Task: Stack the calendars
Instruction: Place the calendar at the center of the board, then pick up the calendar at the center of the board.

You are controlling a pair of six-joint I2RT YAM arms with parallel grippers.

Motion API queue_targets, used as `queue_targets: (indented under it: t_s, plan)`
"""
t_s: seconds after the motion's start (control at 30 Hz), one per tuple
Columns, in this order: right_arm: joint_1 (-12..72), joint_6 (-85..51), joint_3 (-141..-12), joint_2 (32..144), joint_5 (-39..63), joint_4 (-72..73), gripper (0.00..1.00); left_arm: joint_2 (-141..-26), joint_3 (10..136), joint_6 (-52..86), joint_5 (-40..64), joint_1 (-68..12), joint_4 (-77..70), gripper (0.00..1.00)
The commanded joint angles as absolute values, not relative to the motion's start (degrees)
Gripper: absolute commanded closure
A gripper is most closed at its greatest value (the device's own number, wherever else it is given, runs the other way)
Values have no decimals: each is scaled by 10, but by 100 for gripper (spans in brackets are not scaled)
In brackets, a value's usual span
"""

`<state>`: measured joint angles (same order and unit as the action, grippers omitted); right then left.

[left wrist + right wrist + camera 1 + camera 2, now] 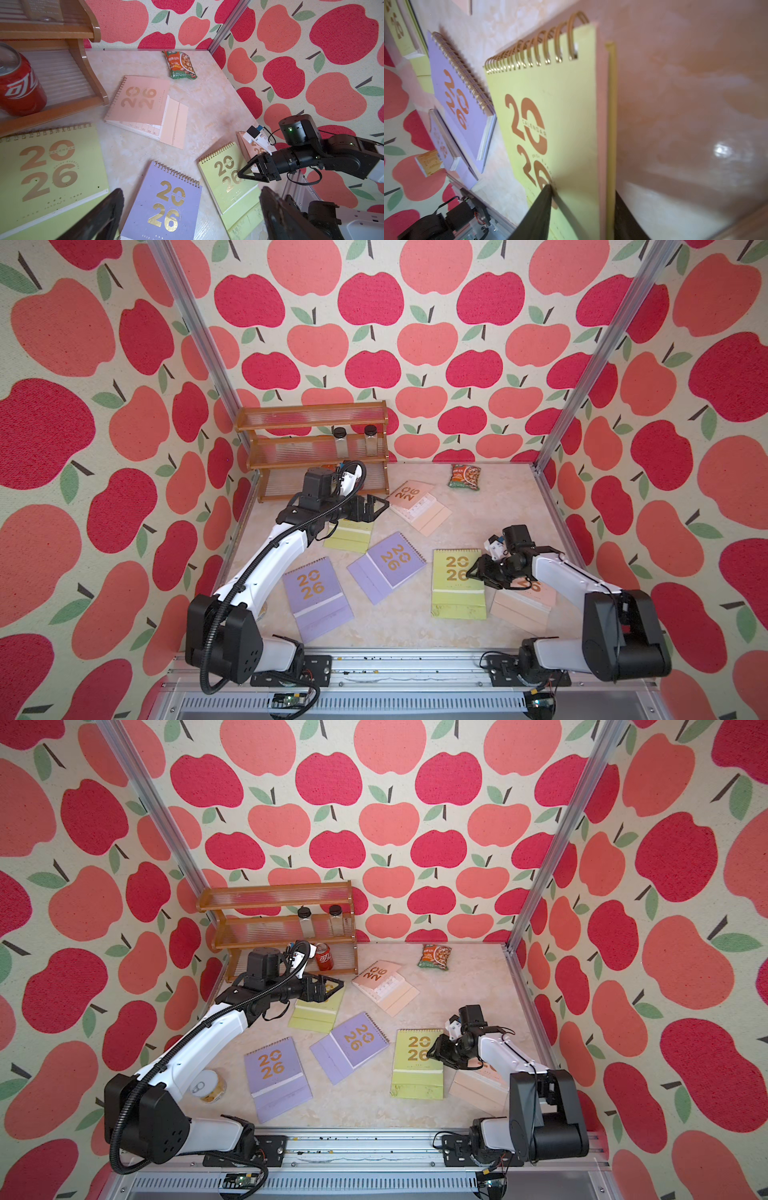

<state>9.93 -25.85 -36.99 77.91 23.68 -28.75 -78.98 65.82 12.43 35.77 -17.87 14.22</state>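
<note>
Right jaws parted over yellow-green calendar (457, 593); left jaws wide.

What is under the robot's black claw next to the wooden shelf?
A yellow-green calendar lies flat under the left gripper. In a top view the gripper covers its spiral and gold numbers. Whether anything lies beneath the calendar cannot be seen.

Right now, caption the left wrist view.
Open left gripper frames flat lilac spiral-bound calendar; peach-pink calendar lies near green snack packet.

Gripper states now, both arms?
Left gripper: open, empty.
Right gripper: open, jaws astride yellow-green calendar edge.
</note>
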Motion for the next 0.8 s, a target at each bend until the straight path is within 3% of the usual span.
queue_targets:
  t_s: [0.0,0.4,0.6,0.77]
  plan:
    - [94,-266,-389,782,189,-306,51,-802,667,115,347,-176,162,0]
    - [116,-269,-426,709,142,-336,31,-839,674,115,340,-170,184,0]
    - [229,-388,-408,668,118,-252,28,-890,671,129,366,-165,199,1]
    - [353,-486,-407,705,50,-168,27,-919,650,148,374,-167,188,2]
